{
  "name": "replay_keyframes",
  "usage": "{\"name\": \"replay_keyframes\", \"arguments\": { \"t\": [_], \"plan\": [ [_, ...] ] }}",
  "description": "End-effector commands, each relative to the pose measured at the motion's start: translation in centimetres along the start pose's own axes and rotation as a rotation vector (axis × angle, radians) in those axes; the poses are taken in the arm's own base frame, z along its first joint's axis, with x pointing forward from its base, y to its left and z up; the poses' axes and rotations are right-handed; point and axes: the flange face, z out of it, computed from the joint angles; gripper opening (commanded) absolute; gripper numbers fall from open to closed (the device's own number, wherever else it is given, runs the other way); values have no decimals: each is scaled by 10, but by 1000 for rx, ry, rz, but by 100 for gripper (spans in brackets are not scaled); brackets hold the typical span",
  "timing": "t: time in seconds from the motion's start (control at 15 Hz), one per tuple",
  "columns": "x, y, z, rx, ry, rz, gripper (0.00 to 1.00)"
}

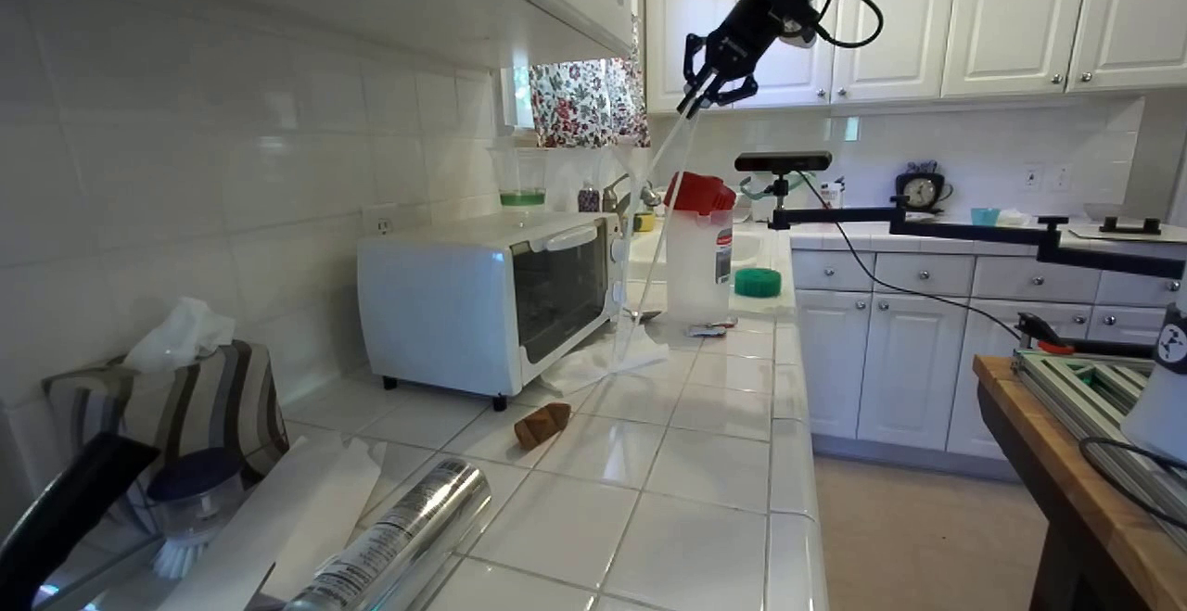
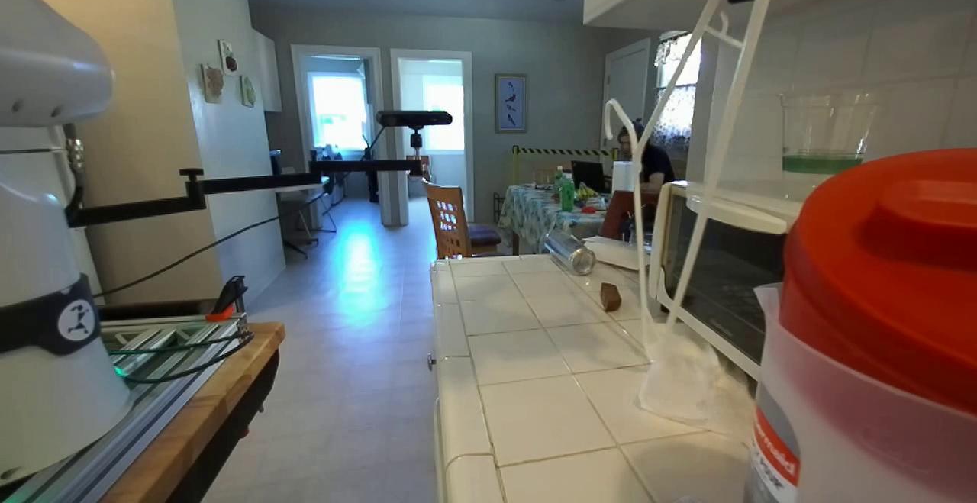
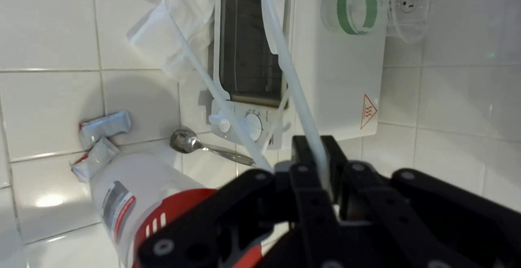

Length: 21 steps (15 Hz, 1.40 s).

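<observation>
Has, left in an exterior view, a toaster oven (image 1: 440, 310) on the counter (image 1: 707, 467), then crumpled white material (image 1: 643, 354). Dangles a white hanger (image 3: 301, 103) over that, clamped in the gripper (image 1: 700, 96) by its upper end. Has a red-lidded jug (image 1: 697, 245) farther right.

A white toaster oven (image 1: 464, 305) is standing on the tiled desk (image 1: 700, 472) — a clear cup (image 1: 522, 180), green low down, is resting on top. Between the oven and a red-lidded pitcher (image 1: 695, 259) a spoon (image 3: 186, 141) is lying; small packets (image 3: 106, 126) are sitting beside the pitcher. A brown block (image 1: 542, 426) is lying near the oven — a silver can (image 1: 408, 528) on its side.
</observation>
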Motion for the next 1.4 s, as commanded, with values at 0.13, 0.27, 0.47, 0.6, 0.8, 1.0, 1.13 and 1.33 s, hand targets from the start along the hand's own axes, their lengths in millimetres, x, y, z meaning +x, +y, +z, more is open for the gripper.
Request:
{"name": "replay_keyframes", "arguments": {
  "t": [0.13,0.27,0.47,0.6,0.8,1.0,1.13,1.33],
  "plan": [
    [11,-10,-29,66,27,-23,3],
    [11,-13,-32,75,32,-26,3],
    [9,-17,-31,72,28,-27,3],
    [6,-19,-30,74,20,-29,3],
    [-16,-25,-15,43,-29,-55,3],
    [-43,-34,-4,8,-89,-94,3],
    [-50,-40,-4,-8,-115,-99,3],
    [-45,-47,-17,1,-127,-94,3]
  ]
}}
